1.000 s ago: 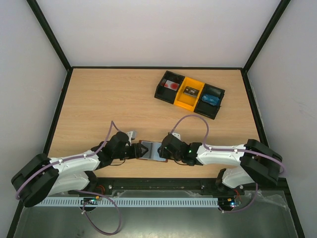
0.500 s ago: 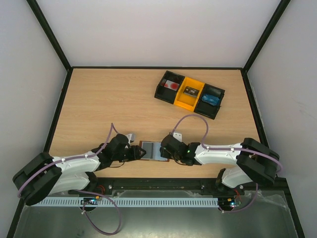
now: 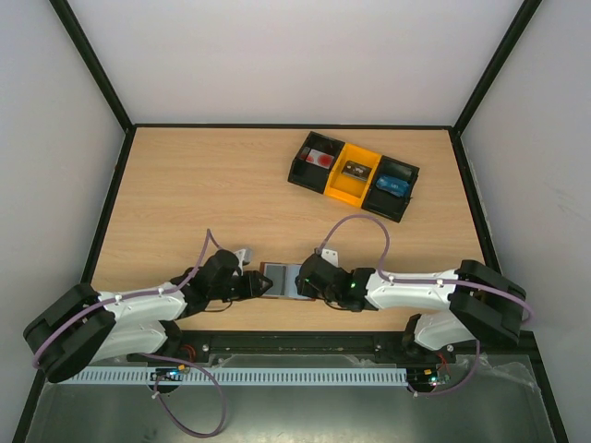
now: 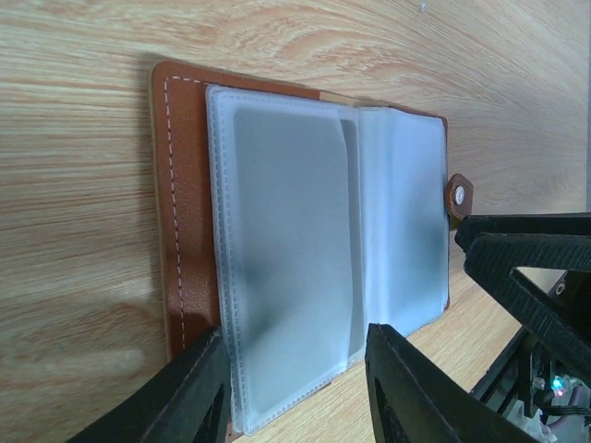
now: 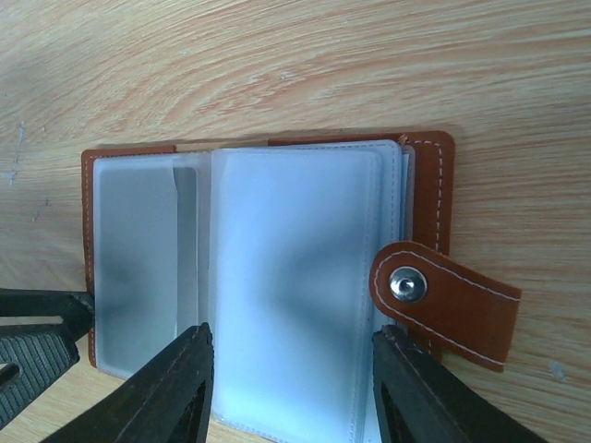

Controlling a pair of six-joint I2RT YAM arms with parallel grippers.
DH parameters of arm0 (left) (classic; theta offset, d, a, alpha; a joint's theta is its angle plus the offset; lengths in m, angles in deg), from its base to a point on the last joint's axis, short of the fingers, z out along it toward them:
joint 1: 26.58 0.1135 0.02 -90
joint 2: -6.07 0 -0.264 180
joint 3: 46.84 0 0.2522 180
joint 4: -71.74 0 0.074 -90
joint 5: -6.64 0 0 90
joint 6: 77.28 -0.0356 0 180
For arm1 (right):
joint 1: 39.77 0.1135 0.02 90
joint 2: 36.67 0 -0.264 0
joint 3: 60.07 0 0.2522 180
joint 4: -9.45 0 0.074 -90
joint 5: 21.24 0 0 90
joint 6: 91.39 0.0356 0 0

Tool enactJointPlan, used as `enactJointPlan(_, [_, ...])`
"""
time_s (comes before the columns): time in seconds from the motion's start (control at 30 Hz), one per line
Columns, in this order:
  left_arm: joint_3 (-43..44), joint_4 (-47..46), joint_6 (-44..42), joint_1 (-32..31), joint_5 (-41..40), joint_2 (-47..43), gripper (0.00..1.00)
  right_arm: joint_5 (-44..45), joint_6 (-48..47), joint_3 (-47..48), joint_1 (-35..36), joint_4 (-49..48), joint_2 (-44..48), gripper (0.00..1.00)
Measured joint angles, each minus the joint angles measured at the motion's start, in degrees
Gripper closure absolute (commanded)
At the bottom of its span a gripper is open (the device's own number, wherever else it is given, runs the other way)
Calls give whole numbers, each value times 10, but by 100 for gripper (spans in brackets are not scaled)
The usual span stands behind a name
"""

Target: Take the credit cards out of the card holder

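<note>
The brown card holder (image 3: 280, 279) lies open and flat near the table's front edge, between my two grippers. Its frosted sleeves are grey on the left page and pale blue on the right page. My left gripper (image 4: 295, 374) is open, its fingers (image 4: 180, 397) straddling the near edge of the left sleeve. My right gripper (image 5: 291, 383) is open over the near edge of the right sleeves. One of its fingers (image 5: 434, 401) sits just below the snap tab (image 5: 443, 300).
A black-and-yellow tray of bins (image 3: 319, 188) stands at the back right, with small items inside. The table's front edge (image 3: 295, 332) runs just in front of the holder and both wrists. Dark frame posts and white walls enclose the table.
My left gripper's jaws have narrowed around the left sleeve. The right arm's elbow has edged slightly right, its gripper staying at the holder. The holder has stayed open in place.
</note>
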Motion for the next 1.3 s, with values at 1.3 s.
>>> enactJointPlan(1.3, [-9, -10, 7, 0, 6, -3, 66, 25, 12, 6, 19, -84, -49, 84])
